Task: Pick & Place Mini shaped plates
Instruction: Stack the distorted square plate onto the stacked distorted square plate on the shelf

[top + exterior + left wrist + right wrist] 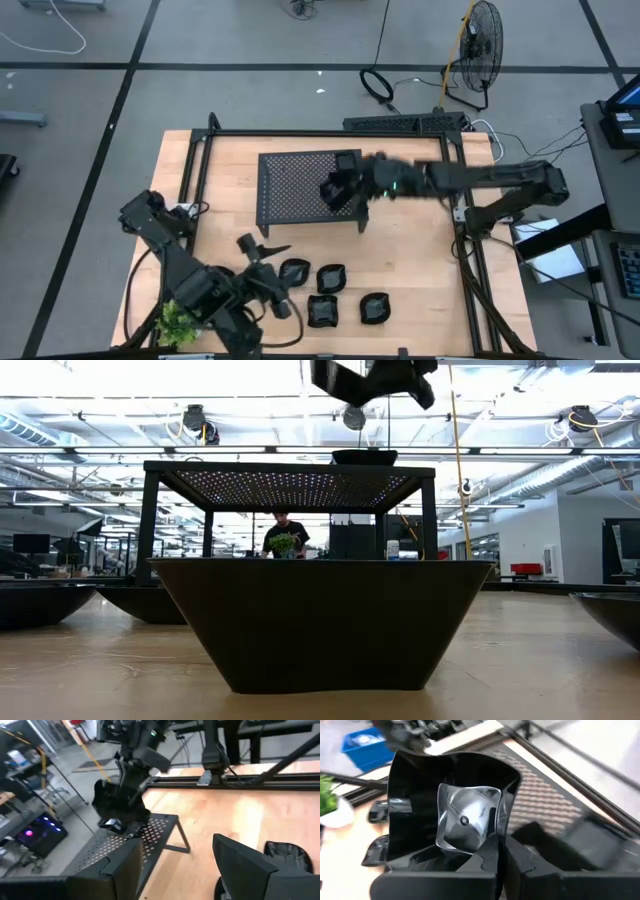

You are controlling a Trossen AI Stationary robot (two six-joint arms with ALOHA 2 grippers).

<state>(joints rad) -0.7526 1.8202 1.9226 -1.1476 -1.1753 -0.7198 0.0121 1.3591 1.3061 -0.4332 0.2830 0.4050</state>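
progress: one mini shaped plate [455, 815] is gripped in the right gripper [340, 190], fingers closed on its rim, held above the perforated rack [295, 180] toward its 3 o'clock side. five more plates [330, 295] lie on the table [420, 260] at roughly 6 o'clock from the rack, not yet moved. judged early in the task. pose: right arm reaches in from 3 o'clock, stretched level over the rack. left gripper [262, 252] waits near the plates, fingers spread and empty.

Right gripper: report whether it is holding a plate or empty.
Holding one. The right gripper is shut on a square black mini plate, carried tilted above the perforated rack, not yet set down.
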